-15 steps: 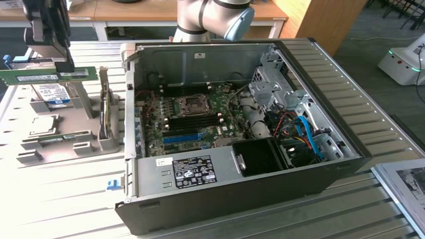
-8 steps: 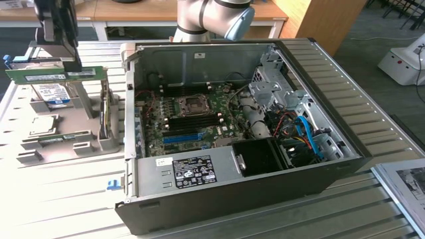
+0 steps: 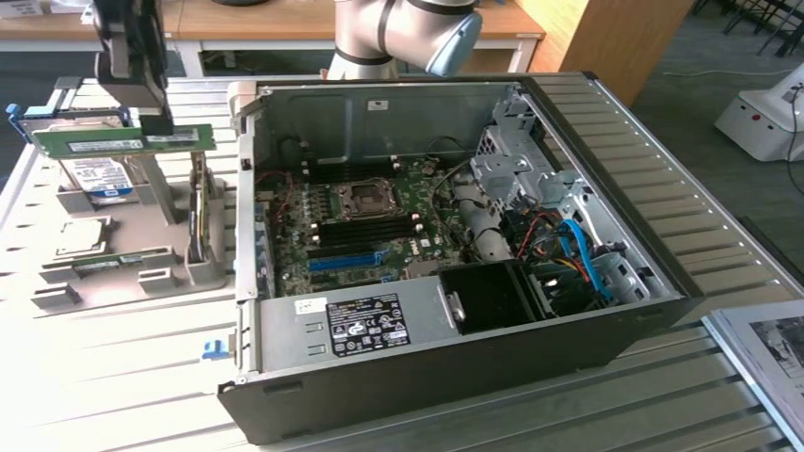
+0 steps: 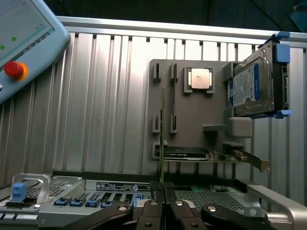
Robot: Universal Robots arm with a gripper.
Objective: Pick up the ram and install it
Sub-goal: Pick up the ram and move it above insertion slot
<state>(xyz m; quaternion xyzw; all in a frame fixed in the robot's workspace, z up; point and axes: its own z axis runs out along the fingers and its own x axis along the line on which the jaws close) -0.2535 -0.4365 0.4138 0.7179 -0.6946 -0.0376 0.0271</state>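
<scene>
Gripper (image 3: pixel 156 121) clamps the ram (image 3: pixel 120 143) above the rack (image 3: pixel 94 287), at nine o'clock from the open case (image 3: pixel 628 160), exterior view.

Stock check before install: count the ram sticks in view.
2. One ram is gripped by the tool, above the holder; a second ram lies on the holder at the exterior view's left. Others may hide inside the case.

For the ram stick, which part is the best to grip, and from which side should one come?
Grip the upper long edge, clamping the two flat faces, coming from above. The ram is thin and flat and hangs level, so this leaves its lower edge free. The gripper is shut on it this way now, a little off its middle.
</scene>
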